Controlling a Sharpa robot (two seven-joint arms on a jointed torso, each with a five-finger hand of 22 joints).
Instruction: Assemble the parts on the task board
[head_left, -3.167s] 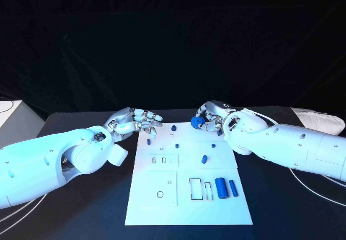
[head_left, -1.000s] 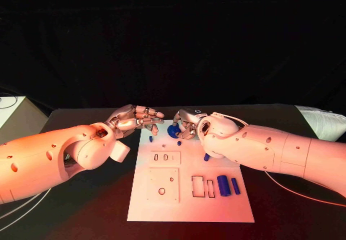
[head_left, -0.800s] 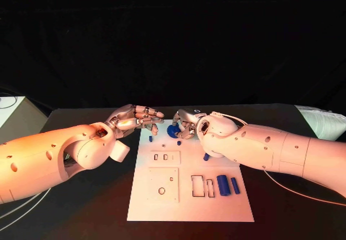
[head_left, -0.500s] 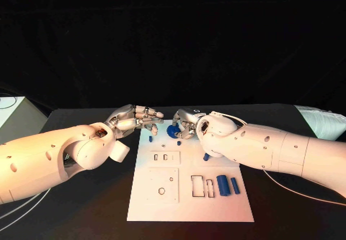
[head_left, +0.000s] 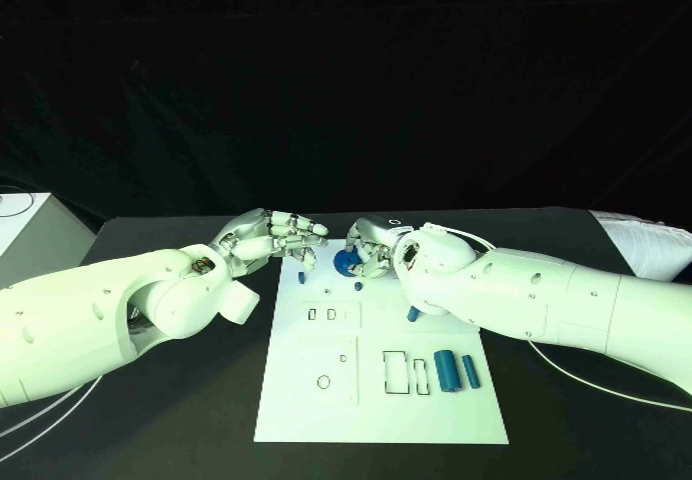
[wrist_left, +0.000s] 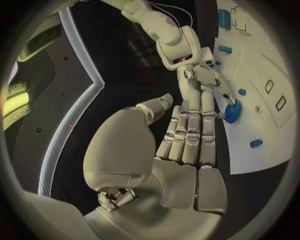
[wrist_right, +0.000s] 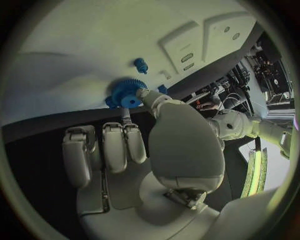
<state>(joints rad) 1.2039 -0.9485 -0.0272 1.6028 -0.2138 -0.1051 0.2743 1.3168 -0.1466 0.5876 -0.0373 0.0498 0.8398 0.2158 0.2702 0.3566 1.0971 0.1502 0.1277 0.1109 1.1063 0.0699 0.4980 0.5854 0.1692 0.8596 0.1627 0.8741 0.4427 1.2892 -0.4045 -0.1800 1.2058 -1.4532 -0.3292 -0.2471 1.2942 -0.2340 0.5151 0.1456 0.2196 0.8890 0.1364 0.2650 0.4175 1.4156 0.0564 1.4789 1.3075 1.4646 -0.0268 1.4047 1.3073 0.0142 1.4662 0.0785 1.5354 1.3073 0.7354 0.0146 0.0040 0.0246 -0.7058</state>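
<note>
The white task board (head_left: 382, 410) lies lengthwise in the middle of the black table. My right hand (head_left: 381, 248) hovers over its far end and pinches a blue gear (head_left: 346, 262) between thumb and fingers, close above the board (wrist_right: 94, 40). The gear (wrist_right: 128, 93) sits beside a small blue peg (wrist_right: 140, 65). My left hand (head_left: 274, 238) is at the board's far left corner, fingers straight and holding nothing (wrist_left: 187, 135); it faces the right hand (wrist_left: 203, 82) and the gear (wrist_left: 232, 111). Two blue cylinders (head_left: 444, 368) (head_left: 470, 371) lie at the near right.
Small blue pegs (head_left: 302, 279) (head_left: 358, 286) (head_left: 413, 313) are on the board's far half. Raised plates with slots (head_left: 330, 314) and a hole (head_left: 327, 370) take up its left side, rectangular recesses (head_left: 394, 372) its middle. A white box (head_left: 29, 235) stands at the table's left; a pale bundle (head_left: 649, 245) lies at the right.
Since the earliest frame my right hand has carried the gear leftward along the board's far end. Over the last second both hands have stayed almost still.
</note>
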